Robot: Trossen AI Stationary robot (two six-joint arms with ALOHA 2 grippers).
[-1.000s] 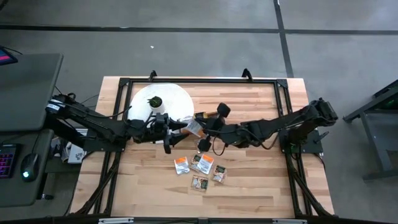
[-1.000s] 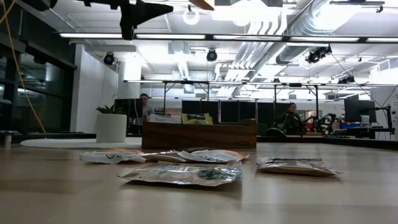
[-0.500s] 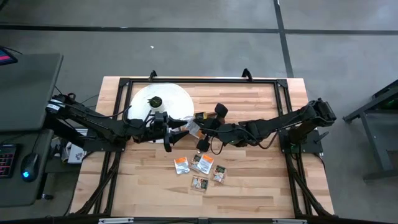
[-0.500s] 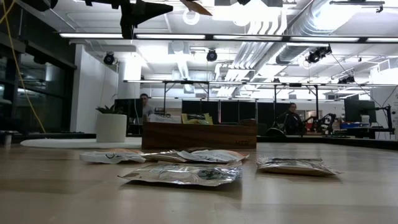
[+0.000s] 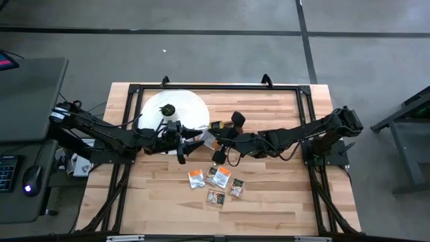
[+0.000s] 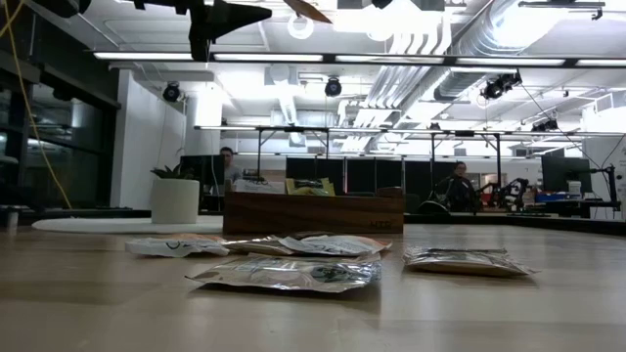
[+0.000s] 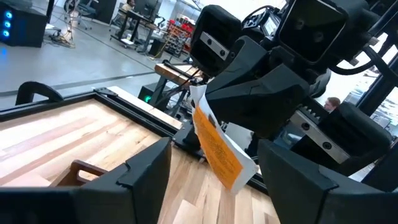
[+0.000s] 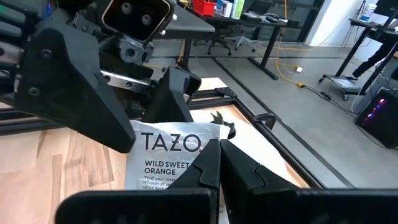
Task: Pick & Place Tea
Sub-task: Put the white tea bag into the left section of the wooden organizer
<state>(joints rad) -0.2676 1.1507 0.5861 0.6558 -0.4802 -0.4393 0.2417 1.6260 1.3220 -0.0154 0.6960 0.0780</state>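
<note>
An orange-and-white tea sachet (image 5: pixel 209 139) is in the air between my two grippers, above the table's middle. My right gripper (image 5: pixel 215 140) (image 8: pixel 214 163) is shut on it. My left gripper (image 5: pixel 197 138) (image 7: pixel 214 152) faces it, open, with one finger on each side of the sachet (image 7: pixel 219 148) and a gap to both. Several more sachets (image 5: pixel 216 183) (image 6: pixel 286 274) lie flat on the table nearer the near edge. The brown wooden box (image 6: pixel 313 212) (image 5: pixel 216 125) stands beneath the grippers, mostly hidden by them in the high view. My right gripper pinches the sachet between its two fingers at one edge (image 8: pixel 194 148), beside the printed label. It comes roughly level from the table's right. The sachet is lifted clear and sticks out past the fingertips, slanting down toward my left gripper (image 7: pixel 233 171).
A large white round disc (image 5: pixel 176 107) with a small potted plant on it lies at the far left of the table. A black frame (image 5: pixel 222 87) runs round the table's edges. Bare wood lies to the right of the loose sachets and near the near edge.
My right gripper has moved a little toward the table's left, carrying the sachet closer in between my left gripper's open fingers. My left arm has kept still.
</note>
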